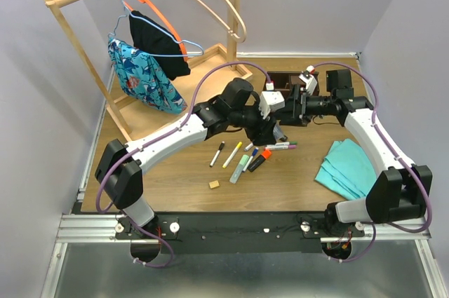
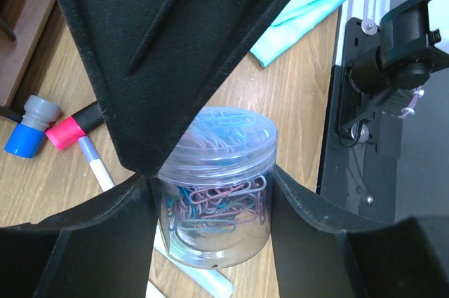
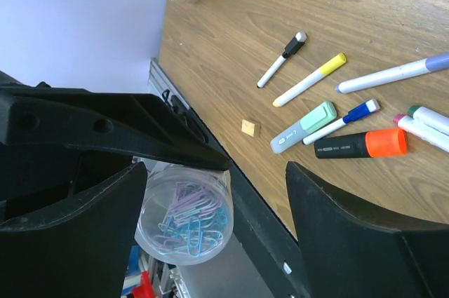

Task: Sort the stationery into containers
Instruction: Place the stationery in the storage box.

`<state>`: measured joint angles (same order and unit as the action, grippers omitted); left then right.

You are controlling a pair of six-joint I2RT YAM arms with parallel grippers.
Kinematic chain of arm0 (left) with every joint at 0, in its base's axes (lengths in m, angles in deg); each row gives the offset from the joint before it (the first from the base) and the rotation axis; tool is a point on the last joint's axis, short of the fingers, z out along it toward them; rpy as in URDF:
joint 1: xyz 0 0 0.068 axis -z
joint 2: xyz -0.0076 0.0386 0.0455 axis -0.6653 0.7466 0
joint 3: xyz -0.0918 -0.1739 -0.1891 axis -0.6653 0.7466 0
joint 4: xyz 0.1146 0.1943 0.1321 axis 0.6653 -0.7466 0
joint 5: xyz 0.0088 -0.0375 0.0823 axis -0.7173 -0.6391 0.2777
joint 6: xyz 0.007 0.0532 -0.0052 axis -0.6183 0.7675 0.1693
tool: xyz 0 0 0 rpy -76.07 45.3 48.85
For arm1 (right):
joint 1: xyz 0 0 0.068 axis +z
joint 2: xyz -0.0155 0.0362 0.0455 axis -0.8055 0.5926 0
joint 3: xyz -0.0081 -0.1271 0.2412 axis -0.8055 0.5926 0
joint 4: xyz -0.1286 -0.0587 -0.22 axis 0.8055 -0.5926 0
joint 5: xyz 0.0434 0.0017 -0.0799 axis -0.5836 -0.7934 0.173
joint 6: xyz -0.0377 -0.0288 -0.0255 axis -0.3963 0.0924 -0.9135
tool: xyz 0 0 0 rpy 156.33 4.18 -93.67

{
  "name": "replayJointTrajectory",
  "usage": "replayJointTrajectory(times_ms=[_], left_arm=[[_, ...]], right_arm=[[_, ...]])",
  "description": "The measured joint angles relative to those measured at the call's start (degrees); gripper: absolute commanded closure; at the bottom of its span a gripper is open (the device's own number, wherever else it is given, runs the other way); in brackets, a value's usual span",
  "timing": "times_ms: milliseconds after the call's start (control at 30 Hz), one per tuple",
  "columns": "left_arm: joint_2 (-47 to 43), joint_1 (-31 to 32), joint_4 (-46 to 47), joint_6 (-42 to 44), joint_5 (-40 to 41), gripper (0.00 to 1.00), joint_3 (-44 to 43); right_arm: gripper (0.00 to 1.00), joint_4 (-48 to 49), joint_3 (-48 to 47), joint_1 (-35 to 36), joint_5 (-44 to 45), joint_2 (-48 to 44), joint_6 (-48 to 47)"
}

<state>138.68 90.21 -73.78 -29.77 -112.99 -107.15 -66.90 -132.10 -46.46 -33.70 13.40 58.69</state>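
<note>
Clamped mid-wall in the left gripper (image 2: 214,207) – clear round plastic jar of pastel paper clips (image 2: 217,186), held just near-side of the dark brown wooden desk organizer (image 1: 284,82). Alongside, right gripper (image 3: 216,172) spread wide, empty. Likely light, rigid, slick – best squeezed below the lid, kept upright

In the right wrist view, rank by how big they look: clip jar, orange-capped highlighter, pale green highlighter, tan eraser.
1. clip jar, but it looks nearer the camera, so unsure
2. orange-capped highlighter
3. pale green highlighter
4. tan eraser
</note>
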Motion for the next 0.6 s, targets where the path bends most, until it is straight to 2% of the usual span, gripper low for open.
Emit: replayJointTrajectory(times_ms=[600], left_arm=[[1.6, 1.4, -1.9, 4.5, 1.6, 0.48, 0.0]], right_arm=[[0.15, -2.9, 1.3, 0.1, -5.0, -3.2, -2.2]])
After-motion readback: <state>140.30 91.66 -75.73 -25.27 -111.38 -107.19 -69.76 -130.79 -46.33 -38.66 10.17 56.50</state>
